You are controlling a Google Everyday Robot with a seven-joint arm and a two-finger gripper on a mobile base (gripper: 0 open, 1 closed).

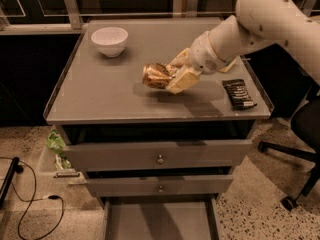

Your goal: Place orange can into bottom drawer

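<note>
— Since the work begins at the claw (170, 77), tell me first what it holds.

— It is closed around the orange can (154, 75) and grips it at the right end. The can lies on its side in the grip, over the middle of the desk (100, 94). A shadow falls on the desk just below it, so I judge that the can is raised and not resting there, but I cannot be fully sure.

— So the grasp is done?

— I believe yes. That is the first part of the task.

— And around it?

— The white bowl (110, 40) stands at the back left, well apart from the can. The black snack wrapper (239, 93) lies near the right edge, below the arm (260, 19). The claw touches neither of them.

— Where is the bottom drawer?

— The bottom drawer (160, 223) is pulled out at the lowest part of the view, under the two drawer fronts (200, 154) with small knobs. The can is not in it.

— What remains, then?

— The larger part, in my judgement. The can must go forward past the front edge of the desk, down to the drawer's grey floor, and be released there.
</note>
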